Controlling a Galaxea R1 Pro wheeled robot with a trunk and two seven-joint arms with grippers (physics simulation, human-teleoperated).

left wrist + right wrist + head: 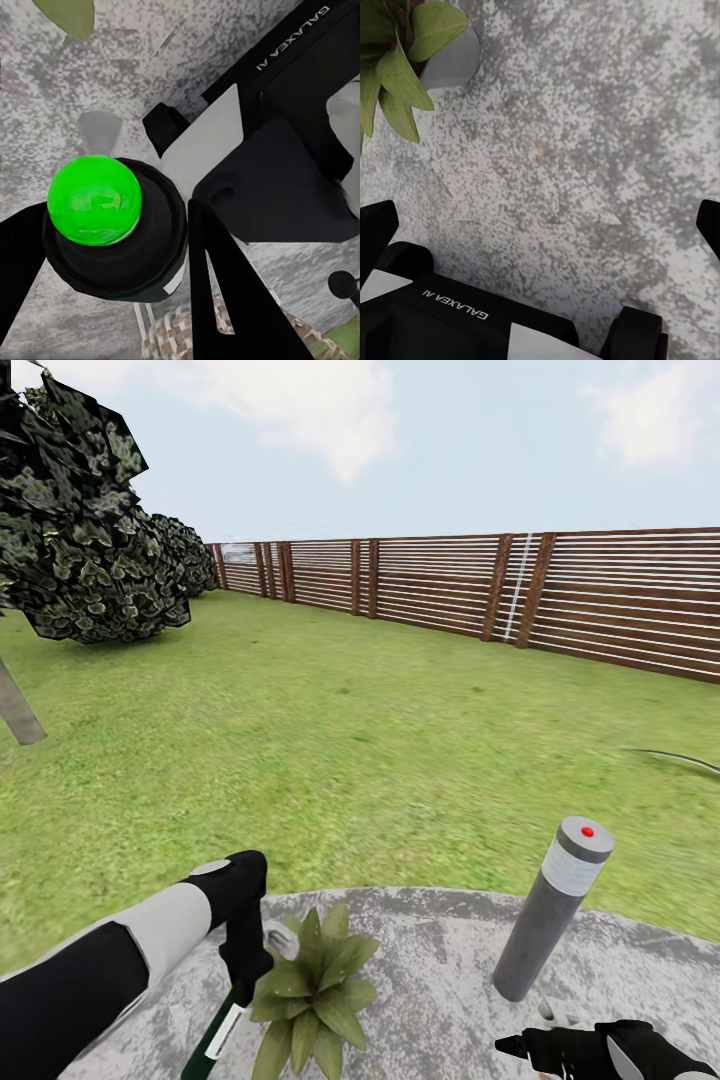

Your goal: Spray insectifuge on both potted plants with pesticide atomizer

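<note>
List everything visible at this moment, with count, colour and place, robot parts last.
Pesticide atomizer: one, dark green with a white label band and bright green cap, held in the left gripper beside the plant.
Potted plant: one, olive-green leaves, on the patio near the head view's lower edge.
Bollard lamp: one, grey with a red dot on top, on the patio, tilted.
Patio: one, grey, round.
Lawn: green, out to the fence.
Fence: brown slatted wood, along the far side.
Trees: dark green foliage, at far left.
Left gripper: black, closed on the atomizer.
Right gripper: black, open, low over the patio.
</note>
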